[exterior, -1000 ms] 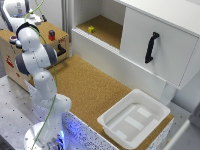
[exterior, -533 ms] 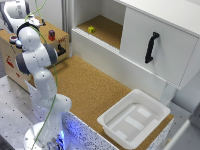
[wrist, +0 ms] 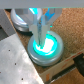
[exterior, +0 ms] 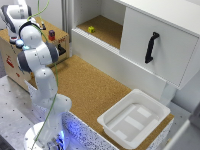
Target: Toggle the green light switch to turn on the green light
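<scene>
Almost nothing has moved since the earlier frames: in the exterior view the arm [exterior: 37,60] stays bent over the wooden box [exterior: 20,55] at the exterior view's left, and the white bin [exterior: 134,117] and the cabinet [exterior: 150,35] are where they were.

In the wrist view your gripper [wrist: 42,36] is down on the round light switch [wrist: 46,49], which sits on the cork top of the box. The fingers [wrist: 38,30] look close together, with nothing held, and the tip touches the dome. The dome glows green-cyan, so I judge the light is probably on already.

To do this step well, press straight down on the middle of the dome, not on its rim, and then lift straight up so the tip does not drag it sideways. Check that the glow remains after release.

Count: one glowing switch, part of a second round switch [wrist: 22,19] just beside it, one small yellow block [exterior: 91,29] in the open cabinet, two black handles [exterior: 151,46], one bin.
</scene>
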Motion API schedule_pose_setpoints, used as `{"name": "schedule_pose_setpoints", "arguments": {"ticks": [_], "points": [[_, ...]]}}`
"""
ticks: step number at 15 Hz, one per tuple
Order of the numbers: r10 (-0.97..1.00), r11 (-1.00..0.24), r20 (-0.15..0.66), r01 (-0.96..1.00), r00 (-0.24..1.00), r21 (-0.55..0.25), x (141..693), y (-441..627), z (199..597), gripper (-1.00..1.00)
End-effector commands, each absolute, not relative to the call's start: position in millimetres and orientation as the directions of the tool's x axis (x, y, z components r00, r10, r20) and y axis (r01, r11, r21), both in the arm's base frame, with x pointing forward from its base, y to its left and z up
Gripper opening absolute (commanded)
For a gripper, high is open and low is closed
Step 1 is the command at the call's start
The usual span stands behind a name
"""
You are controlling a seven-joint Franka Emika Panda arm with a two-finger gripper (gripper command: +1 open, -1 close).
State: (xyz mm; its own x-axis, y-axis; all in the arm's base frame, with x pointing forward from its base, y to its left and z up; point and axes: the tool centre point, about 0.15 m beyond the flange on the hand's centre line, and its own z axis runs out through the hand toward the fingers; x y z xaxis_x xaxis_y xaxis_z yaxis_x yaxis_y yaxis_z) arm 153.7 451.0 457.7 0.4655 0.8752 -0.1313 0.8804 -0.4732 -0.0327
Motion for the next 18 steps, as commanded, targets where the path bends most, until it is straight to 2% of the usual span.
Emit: {"name": "schedule_pose_setpoints", "arguments": {"ticks": [1,3,6,9,11,14,17,18], "points": [[0.857,-0.514,-0.008,0.857,0.515,0.012,131,431,532,1.00],[0.841,-0.540,0.047,0.841,0.538,0.034,134,426,558,1.00],[0.820,-0.572,0.049,0.820,0.570,0.029,146,408,552,1.00],[0.740,-0.665,0.130,0.747,0.660,-0.007,177,375,539,1.00],[0.664,-0.732,0.176,0.680,0.727,-0.044,197,354,524,1.00],[0.542,-0.822,0.171,0.561,0.823,-0.096,222,320,492,1.00],[0.414,-0.894,0.175,0.435,0.893,-0.104,242,300,462,1.00],[0.398,-0.908,0.162,0.413,0.903,-0.074,248,301,453,1.00]]}}
